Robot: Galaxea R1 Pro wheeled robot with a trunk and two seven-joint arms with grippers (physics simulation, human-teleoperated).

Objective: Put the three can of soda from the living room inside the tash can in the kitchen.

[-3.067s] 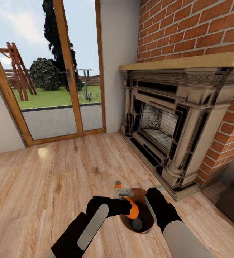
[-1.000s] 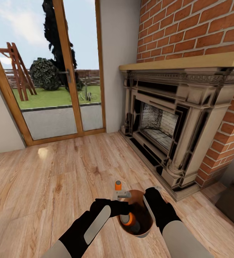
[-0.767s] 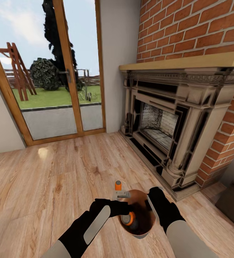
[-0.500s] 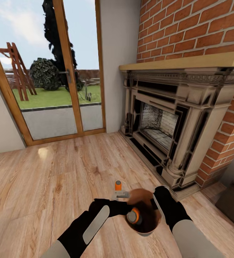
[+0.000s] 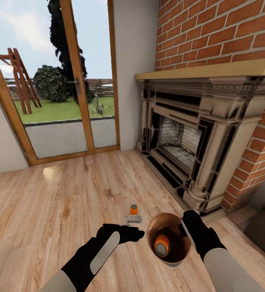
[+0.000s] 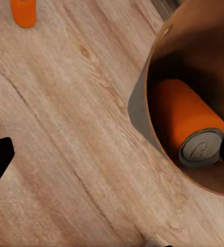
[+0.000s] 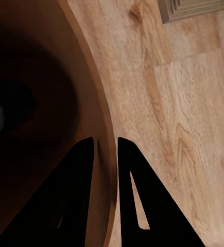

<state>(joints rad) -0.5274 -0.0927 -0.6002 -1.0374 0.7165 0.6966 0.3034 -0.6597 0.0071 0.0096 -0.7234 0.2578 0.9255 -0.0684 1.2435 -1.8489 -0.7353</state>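
Low in the head view, right of centre, the right gripper (image 5: 186, 228) clamps the rim of the trash can (image 5: 177, 259), its two dark fingers (image 7: 75, 195) pinched on the wall with one inside and one outside, as the right wrist view shows. The bin hangs above the wood floor (image 5: 67, 194), its mouth tipped toward the camera. One orange soda can (image 5: 162, 245) lies on its side in the bin's bottom, grey top facing up and out.

The left gripper (image 5: 136, 234) sits just left of the bin at the lower centre of the frame, its jaws spread wide and holding nothing; in the left wrist view the bin's rim (image 6: 142, 103) lies between its fingertips.

A second soda can (image 5: 134, 209) stands upright on the floor just above that gripper in the frame, beside a small grey object (image 5: 132, 219). The brick fireplace (image 5: 189, 142) fills the right side.
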